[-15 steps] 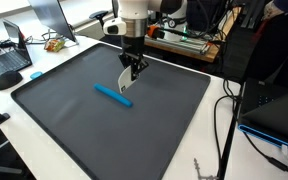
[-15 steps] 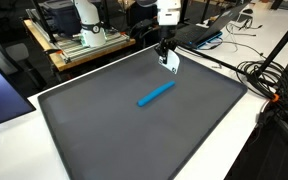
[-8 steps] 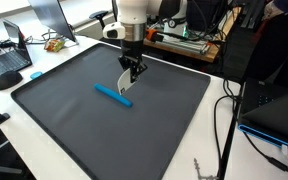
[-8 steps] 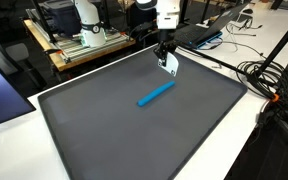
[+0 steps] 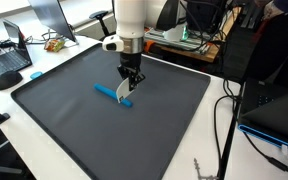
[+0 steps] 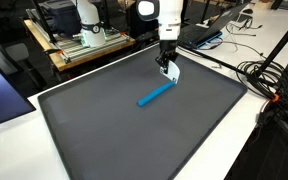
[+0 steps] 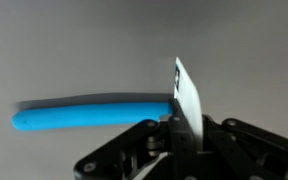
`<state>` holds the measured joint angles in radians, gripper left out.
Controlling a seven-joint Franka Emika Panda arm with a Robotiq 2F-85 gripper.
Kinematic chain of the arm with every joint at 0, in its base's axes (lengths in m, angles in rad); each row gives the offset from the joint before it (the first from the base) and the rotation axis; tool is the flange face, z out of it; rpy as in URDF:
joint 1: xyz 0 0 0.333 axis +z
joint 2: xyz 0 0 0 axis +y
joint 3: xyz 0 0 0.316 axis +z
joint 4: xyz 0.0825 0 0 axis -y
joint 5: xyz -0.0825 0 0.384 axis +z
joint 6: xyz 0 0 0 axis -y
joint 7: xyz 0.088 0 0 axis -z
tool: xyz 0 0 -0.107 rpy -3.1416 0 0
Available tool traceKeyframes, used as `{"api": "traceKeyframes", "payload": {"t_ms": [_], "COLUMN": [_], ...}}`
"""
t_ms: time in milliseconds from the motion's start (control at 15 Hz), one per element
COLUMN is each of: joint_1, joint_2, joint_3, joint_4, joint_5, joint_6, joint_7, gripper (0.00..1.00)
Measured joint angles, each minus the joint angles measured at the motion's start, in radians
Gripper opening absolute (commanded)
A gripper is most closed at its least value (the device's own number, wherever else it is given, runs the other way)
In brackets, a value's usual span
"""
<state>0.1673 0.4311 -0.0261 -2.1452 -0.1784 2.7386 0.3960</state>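
- The white surface (image 5: 199,150) of a cluttered lab carries a large dark mat (image 5: 94,130) that fills most of the foreground in both exterior views; loose cables (image 5: 224,110) lie off the right side
- Towards the middle of the mat lies the blue stick (image 5: 111,94), flat and aslant; it has not shifted over the last second
- What has changed is the tool (image 5: 130,88); a second ago it hung clear above the mat and a little beyond the stick's end, and it has since come down and in towards that end
- The tool is clamped shut on a thin white card (image 7: 187,95), held on edge; the grip looks the same as before
- In the wrist view the card stands right at the stick's (image 7: 89,110) tip; whether it touches or is only just beside it cannot be told
- The judgement from this: the approach looks all but finished, and the work has reached the point where card meets stick
- Farther back sit a laptop (image 5: 9,60) and, in an exterior view, a bench (image 6: 79,40) of equipment
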Motion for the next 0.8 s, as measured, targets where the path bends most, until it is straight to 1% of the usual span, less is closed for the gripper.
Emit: {"api": "traceKeyframes", "payload": {"t_ms": [400,800], "joint_1": [0.022,0.025], "joint_2": [0.059,0.087], "joint_3": [-0.036,-0.044], "joint_4": [0.055,0.082], "joint_5": [0.000,0.002], "joint_6": [0.000,0.000], "joint_7": [0.001,0.001], "gripper": [0.01,0.01]}}
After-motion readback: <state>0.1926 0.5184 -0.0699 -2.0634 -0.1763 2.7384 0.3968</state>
